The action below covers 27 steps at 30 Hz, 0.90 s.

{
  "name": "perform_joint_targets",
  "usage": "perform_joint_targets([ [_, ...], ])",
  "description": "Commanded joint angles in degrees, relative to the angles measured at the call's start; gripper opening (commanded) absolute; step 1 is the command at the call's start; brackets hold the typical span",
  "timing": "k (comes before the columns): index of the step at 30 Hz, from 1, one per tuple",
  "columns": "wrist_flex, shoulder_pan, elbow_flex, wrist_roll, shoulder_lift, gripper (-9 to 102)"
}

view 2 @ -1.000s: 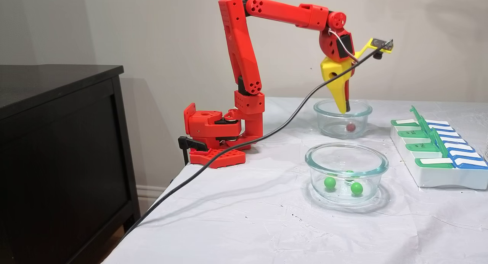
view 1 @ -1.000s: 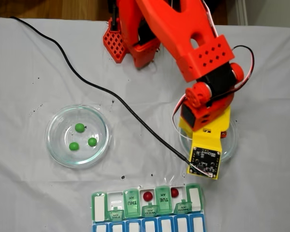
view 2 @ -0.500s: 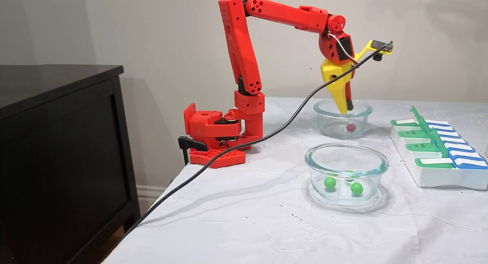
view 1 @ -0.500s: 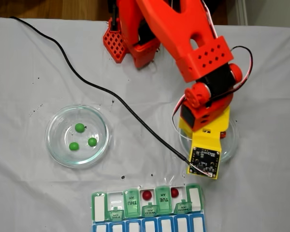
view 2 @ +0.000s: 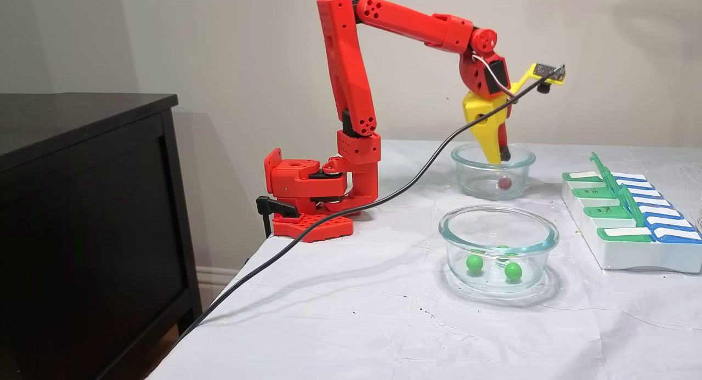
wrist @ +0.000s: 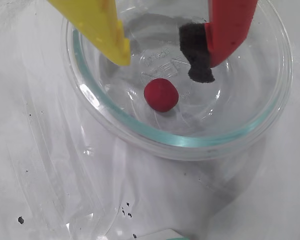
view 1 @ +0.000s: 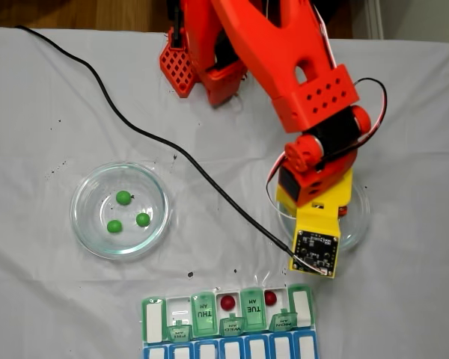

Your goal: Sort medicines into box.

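Note:
My gripper (wrist: 162, 65) hangs open inside the rim of a clear glass dish (wrist: 270, 115), its yellow finger (wrist: 110, 30) and red finger with a black pad (wrist: 197, 55) apart. A single red pill (wrist: 161, 94) lies on the dish floor just below and between them, untouched. From the side, the gripper (view 2: 501, 158) dips into the far dish (view 2: 466, 171) above that red pill (view 2: 503, 181). Three green pills (view 1: 123, 197) lie in the other dish (view 1: 78, 217). The box (view 1: 202, 318) holds two red pills (view 1: 227, 302) in open compartments.
A black cable (view 1: 172, 146) runs across the white cloth to the camera board (view 1: 314, 250) on the wrist. The red arm base (view 2: 307, 188) is clamped at the table's back edge. A black cabinet (view 2: 82, 204) stands beside the table.
The wrist has shifted slightly over the far dish and the fingers have spread a little. The pills and the box lie where they were.

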<state>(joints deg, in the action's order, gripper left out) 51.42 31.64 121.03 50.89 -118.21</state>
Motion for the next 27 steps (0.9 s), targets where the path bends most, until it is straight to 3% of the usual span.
perform_joint_targets([
  [1, -1.14, 1.05, -1.49, 0.88, -0.35, 14],
  [27, -5.01, 1.05, -0.18, 3.08, 5.8, 20],
])
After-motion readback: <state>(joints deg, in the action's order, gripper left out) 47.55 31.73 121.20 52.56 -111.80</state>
